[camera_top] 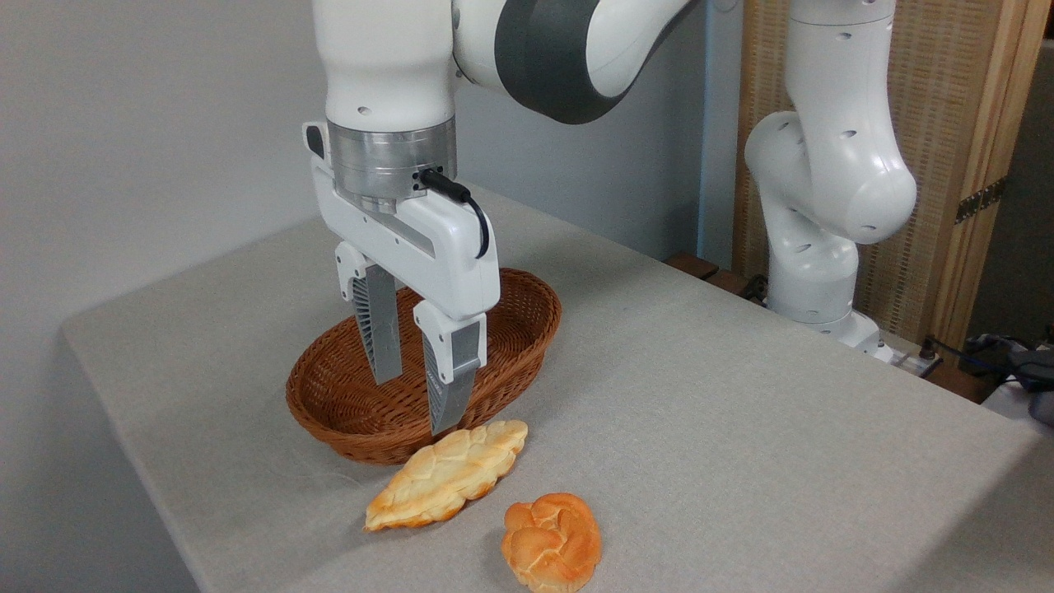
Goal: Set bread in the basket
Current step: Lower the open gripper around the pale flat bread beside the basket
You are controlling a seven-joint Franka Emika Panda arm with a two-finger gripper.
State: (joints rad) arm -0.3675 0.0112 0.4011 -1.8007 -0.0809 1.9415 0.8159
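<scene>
Grey table (741, 428), arm over the middle, nothing lifted yet.
Basket (527, 329) sits centre frame, empty; gripper (416, 399) hangs in front of it, jaws fully apart and holding nothing, probably lining up on the bread (449, 473) lying just below, touching the basket's near rim. The bun (552, 539) lies close, lower right.

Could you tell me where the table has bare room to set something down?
The right half of the table, between the basket and the arm's base, is bare, as is the strip left of the basket. The front middle is crowded: gripper, bread and round bun.
</scene>
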